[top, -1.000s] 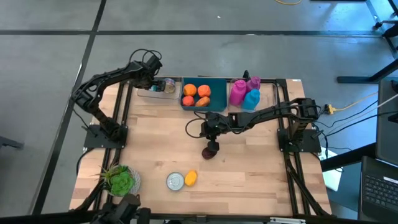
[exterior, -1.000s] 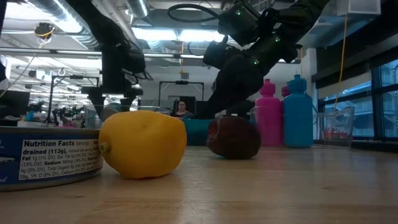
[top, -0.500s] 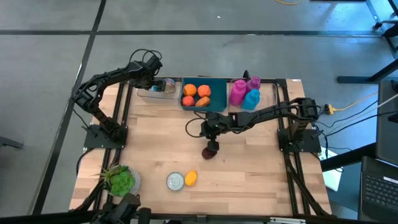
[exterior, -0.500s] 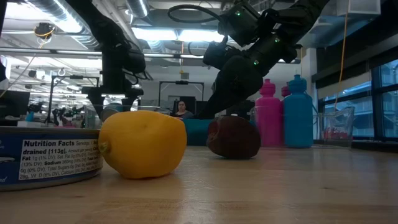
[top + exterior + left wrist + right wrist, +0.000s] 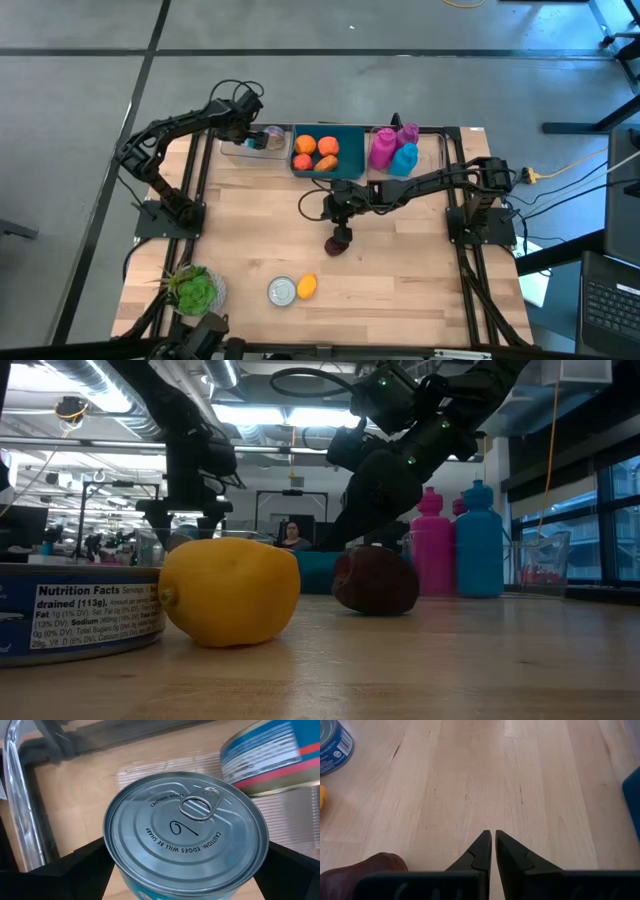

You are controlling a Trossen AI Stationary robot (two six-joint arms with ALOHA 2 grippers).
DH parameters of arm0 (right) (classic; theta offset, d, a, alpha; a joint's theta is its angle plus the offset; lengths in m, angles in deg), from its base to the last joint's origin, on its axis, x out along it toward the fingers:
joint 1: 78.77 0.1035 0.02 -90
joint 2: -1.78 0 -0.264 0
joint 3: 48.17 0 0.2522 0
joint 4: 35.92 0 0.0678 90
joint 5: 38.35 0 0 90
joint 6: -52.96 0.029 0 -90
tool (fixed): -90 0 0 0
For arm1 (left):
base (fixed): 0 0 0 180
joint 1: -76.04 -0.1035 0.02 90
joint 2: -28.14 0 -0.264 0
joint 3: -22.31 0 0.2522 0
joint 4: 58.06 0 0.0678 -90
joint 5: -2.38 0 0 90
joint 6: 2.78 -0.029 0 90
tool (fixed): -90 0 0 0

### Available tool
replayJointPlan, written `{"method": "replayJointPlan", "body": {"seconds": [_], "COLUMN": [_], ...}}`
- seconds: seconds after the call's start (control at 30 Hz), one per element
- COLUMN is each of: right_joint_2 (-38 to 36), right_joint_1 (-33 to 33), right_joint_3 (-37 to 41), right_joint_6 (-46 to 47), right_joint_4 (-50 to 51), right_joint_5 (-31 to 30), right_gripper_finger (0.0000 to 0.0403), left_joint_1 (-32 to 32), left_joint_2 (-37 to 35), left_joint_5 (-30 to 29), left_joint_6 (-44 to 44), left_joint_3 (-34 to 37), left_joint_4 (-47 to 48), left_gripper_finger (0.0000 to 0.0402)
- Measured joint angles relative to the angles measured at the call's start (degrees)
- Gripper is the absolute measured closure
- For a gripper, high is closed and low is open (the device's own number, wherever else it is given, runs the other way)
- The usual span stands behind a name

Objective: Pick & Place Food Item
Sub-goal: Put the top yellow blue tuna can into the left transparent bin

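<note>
The right gripper hovers with fingers clenched empty just beside the dark brown food item, which lies mid-bench before the teal bin. The left gripper's fingers grasp a can beside that bin.

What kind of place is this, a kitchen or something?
More likely a robotics lab or workshop: two robot arms are bolted to a wooden table, exposed ceiling ducts run overhead, and a person sits among equipment behind.

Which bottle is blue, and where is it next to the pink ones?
The blue bottle is the one nearest the table's front; the two pink bottles stand beside and behind it, right of the teal bin.
</note>
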Motion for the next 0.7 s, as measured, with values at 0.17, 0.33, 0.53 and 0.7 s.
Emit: {"method": "replayJointPlan", "body": {"seconds": [0.17,0.33,0.53,0.7], "right_joint_2": [0.00,0.00,0.00,0.00], "right_joint_1": [0.00,0.00,0.00,0.00], "right_joint_3": [0.00,0.00,0.00,0.00], "right_joint_6": [0.01,0.02,0.09,0.28], "right_joint_4": [0.00,0.00,0.00,0.00], "right_joint_5": [0.00,0.00,0.00,0.00], "right_gripper_finger": [0.0375,0.0375,0.0375,0.0375], "left_joint_1": [0.00,0.00,0.00,-0.07], "left_joint_2": [-0.02,-0.02,-0.02,-0.04], "left_joint_5": [-0.01,-0.05,-0.81,-1.21], "left_joint_6": [-1.00,-3.13,-2.53,-0.96], "left_joint_3": [0.00,0.00,0.00,0.00], "left_joint_4": [0.04,0.09,0.07,0.09], "left_gripper_finger": [0.0003,0.0002,0.0002,0.0002]}}
